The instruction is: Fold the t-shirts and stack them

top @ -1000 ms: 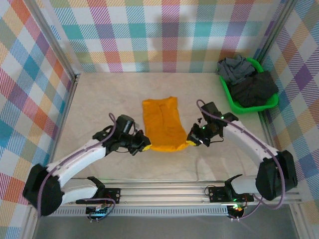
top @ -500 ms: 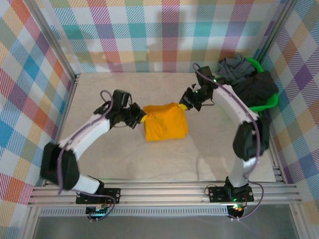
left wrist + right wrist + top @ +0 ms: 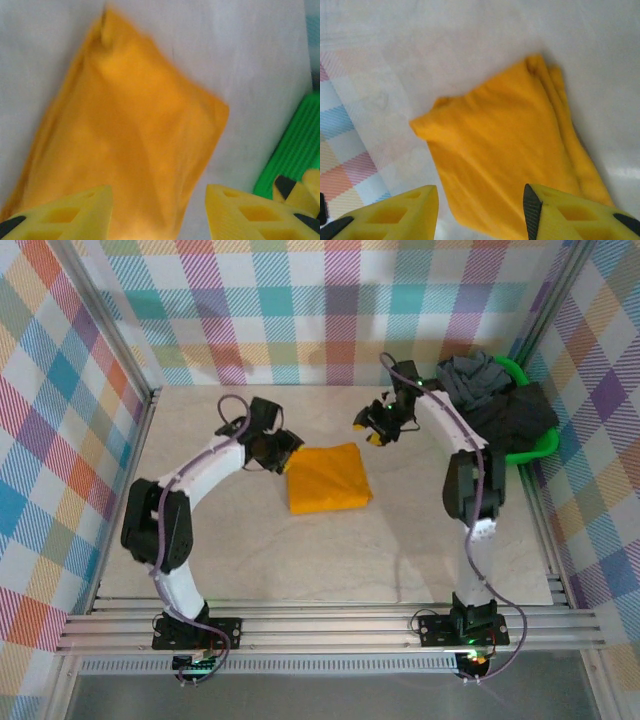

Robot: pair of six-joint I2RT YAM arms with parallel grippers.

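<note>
The pale, smooth table [image 3: 250, 550] has marble-like mottling. In its far-right corner sits a green plastic basket [image 3: 548, 446] with a mid-grey t-shirt [image 3: 470, 378] and a dark charcoal t-shirt [image 3: 515, 420] heaped in it, both crumpled and spilling over the rim. The mustard-orange t-shirt [image 3: 328, 480] lies flat near the table's middle, a little toward the far edge. It is folded into a soft, nearly square packet. Its slightly longer axis runs left to right, a little askew to the table's edges. In the right wrist view, stacked layers of cloth show along one side.

The left gripper [image 3: 285, 447] hangs at the packet's far-left corner, its yellow fingers [image 3: 65, 210] parted with nothing between them. The right gripper [image 3: 368, 430] hangs near the far-right corner, apart from the cloth, its fingers likewise spread and empty.
</note>
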